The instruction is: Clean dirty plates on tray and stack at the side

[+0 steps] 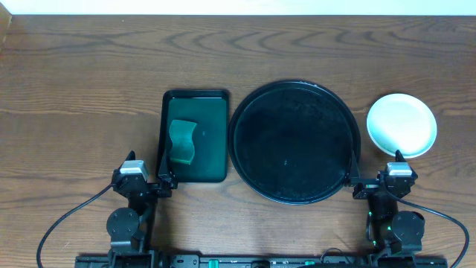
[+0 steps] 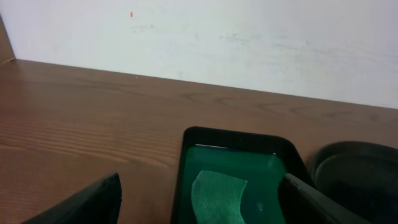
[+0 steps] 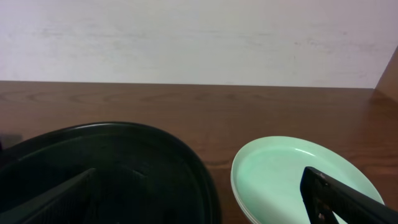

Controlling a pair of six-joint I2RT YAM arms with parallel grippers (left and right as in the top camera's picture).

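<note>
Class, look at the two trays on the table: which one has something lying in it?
The smaller dark green rectangular tray, left of the other: a green sponge lies in it. The large round black tray holds nothing.

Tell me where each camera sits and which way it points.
Overhead: above the table, looking straight down on green tray, sponge, black tray, plates; left arm and right arm show at the near edge.
Left wrist: on the left gripper, facing the far wall over the green tray; its open fingers show.
Right wrist: on the right gripper, facing that wall, black tray left, plates right; open fingers show.
Shared: both wrist views catch the black tray and wall.
</note>
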